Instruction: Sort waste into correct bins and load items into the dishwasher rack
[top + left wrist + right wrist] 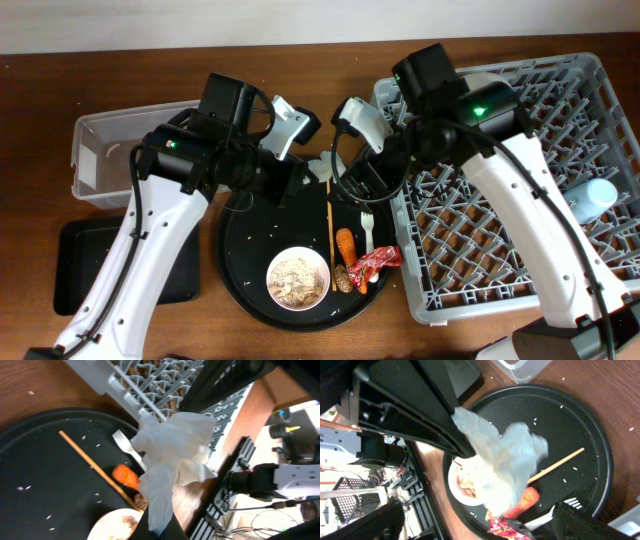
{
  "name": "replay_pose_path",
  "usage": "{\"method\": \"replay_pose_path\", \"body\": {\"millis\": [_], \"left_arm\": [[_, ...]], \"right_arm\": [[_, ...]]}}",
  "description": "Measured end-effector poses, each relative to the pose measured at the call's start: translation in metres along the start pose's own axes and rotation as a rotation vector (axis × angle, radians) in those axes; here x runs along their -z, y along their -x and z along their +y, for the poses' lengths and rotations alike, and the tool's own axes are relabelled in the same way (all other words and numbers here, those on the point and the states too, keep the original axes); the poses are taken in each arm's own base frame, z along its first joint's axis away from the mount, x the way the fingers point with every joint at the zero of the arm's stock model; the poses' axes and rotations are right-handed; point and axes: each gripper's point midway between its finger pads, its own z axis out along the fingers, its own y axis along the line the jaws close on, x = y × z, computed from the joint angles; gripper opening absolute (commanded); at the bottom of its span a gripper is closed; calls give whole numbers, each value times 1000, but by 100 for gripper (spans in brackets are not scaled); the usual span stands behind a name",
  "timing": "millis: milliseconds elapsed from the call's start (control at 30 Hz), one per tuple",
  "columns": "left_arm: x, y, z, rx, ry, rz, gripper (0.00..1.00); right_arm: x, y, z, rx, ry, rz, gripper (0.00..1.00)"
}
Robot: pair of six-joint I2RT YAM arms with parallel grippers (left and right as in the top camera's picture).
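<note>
1. Clearly, the left gripper (159,529) was clamped on the white tissue wad (172,455), which hung over the far part of the round black tray (240,262), between the arms.
2. Right gripper (480,522) was empty, jaws wide apart, just beside the tissue.
3. Tissue's long axis ran from the left fingers toward the right arm. Clear tub (100,130) and flat black tray (80,270) lay left, so the left arm was nearer.
4. Wrist views showed the clamp, which the overhead hid. Even the overhead showed both bins only partly.
</note>
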Motion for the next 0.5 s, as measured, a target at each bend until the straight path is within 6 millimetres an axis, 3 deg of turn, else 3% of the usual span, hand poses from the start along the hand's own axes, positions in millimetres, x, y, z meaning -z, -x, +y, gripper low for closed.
{"method": "replay_pose_path", "body": {"millis": [133, 267, 400, 500], "left_arm": [[2, -2, 22, 6, 125, 10, 0], [19, 9, 70, 30, 336, -40, 2], [60, 24, 134, 91, 608, -144, 4], [92, 30, 177, 145, 758, -212, 4]], "right_arm": [[18, -8, -17, -75, -33, -6, 98], [49, -23, -40, -179, -100, -25, 98], [78, -44, -57, -289, -157, -38, 98], [88, -54, -66, -347, -177, -41, 98]]}}
